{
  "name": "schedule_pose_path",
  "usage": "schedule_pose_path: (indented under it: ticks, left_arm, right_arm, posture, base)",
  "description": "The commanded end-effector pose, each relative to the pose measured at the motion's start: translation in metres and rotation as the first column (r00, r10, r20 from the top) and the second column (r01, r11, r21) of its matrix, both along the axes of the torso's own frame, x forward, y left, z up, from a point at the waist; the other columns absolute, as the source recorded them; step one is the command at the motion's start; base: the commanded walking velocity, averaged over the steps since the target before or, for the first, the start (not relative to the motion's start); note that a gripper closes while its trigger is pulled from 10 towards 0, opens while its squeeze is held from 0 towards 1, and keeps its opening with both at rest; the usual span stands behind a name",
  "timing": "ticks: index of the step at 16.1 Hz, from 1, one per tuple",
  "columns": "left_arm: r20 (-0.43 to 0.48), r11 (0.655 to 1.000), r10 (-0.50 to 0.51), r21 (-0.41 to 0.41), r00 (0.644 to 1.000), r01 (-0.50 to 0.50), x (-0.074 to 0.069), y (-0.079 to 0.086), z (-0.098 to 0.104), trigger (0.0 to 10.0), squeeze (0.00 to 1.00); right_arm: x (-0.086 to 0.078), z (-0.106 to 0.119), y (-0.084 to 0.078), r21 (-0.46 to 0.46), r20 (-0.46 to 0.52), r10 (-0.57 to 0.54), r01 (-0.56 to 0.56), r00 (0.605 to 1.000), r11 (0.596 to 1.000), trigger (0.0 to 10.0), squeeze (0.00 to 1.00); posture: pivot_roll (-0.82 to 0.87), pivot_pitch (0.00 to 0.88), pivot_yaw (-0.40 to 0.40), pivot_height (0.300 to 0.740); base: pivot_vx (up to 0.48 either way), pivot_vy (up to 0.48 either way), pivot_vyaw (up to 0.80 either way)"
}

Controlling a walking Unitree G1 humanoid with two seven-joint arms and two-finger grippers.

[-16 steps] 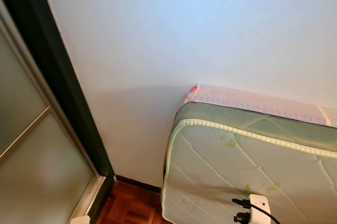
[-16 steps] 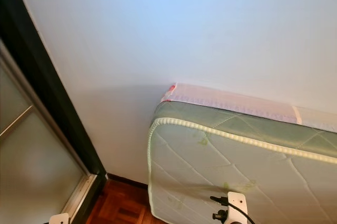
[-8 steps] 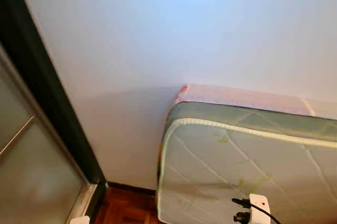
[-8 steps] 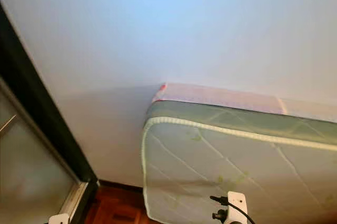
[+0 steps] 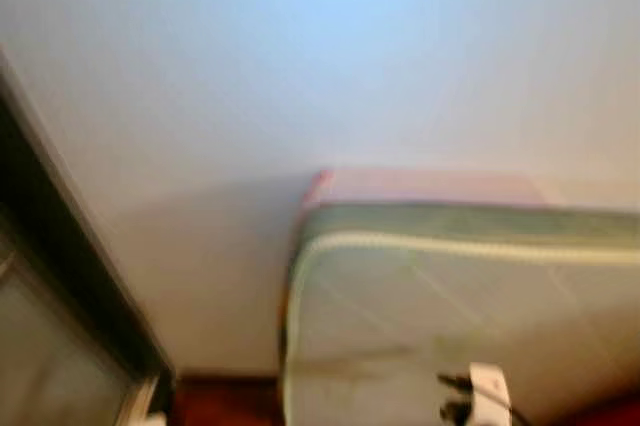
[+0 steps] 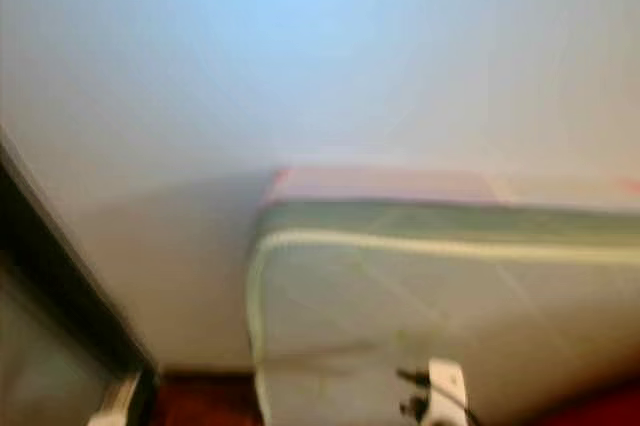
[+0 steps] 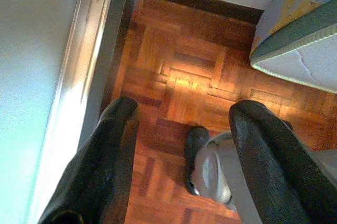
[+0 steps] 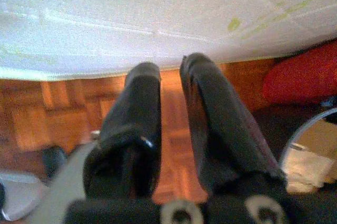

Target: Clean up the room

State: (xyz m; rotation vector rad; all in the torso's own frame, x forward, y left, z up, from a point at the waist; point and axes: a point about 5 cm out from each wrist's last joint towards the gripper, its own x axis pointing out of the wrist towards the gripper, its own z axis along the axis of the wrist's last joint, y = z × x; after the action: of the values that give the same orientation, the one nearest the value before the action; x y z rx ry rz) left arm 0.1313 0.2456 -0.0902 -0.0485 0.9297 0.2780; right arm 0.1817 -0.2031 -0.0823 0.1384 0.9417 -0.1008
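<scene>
**A:** You are facing a white wall (image 5: 330, 56) with a mattress (image 5: 450, 316) leaning against it on its long edge; the head views are blurring, so take the detail lightly. Nothing small to tidy is showing near it, only what looks like a red (image 8: 300, 74) padded headboard standing upright beside the mattress.

**B:** And my grippers?

**A:** Your left gripper (image 7: 181, 129) is hanging over the parquet beside the mattress's corner, fingers spread wide and holding nothing. Your right gripper (image 8: 169, 113) is pointing at the floor just below the mattress face, fingers pressed nearly together, a thin gap between them, also empty.

**B:** If the mattress is the thing to move, how is it going to behave?

**A:** I am judging it heavy and floppy for two thin fingers. The face is quilted pale cloth with green sprigs, soft and giving; the side band is green, and a raised corded piping (image 5: 420, 243) is running along the rim. That piping at the corner is looking like the firmest place to pinch. A pinkish layer (image 5: 420, 186) is sitting behind it against the wall.

**B:** And the red thing?

**A:** It is looking like a padded headboard, soft and rounded.
</scene>
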Motion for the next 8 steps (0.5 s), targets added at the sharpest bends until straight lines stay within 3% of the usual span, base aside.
schedule_pose_path:
  ticks: [1,4,8]
  left_arm:
    - [0.062,0.994,-0.002,-0.110,0.998,0.009,0.0512,-0.0084,0.0163,10.0,0.00]
    - [0.053,0.994,-0.001,-0.108,0.999,0.007,0.0494,-0.0074,0.0155,10.0,0.00]
    - [0.047,0.994,-0.001,-0.108,0.999,0.006,0.0487,-0.0072,0.0151,10.0,0.00]
  right_arm:
    - [0.0159,0.0078,0.0028,0.015,0.057,-0.027,0.026,0.998,1.000,10.0,0.00]
    - [0.0158,0.0078,0.0035,0.015,0.064,-0.029,0.028,0.998,1.000,10.0,0.00]
    - [0.0175,0.0087,0.0044,0.016,0.075,-0.031,0.030,0.997,0.999,10.0,0.00]
  posture:
    - [0.11,0.008,-0.051,0.740]
    - [0.12,0.000,-0.049,0.740]
    - [0.11,0.015,-0.046,0.740]
  base:
    - [0.000,0.000,-0.76]
    - [0.000,0.000,-0.76]
    - [0.000,0.000,0.00]
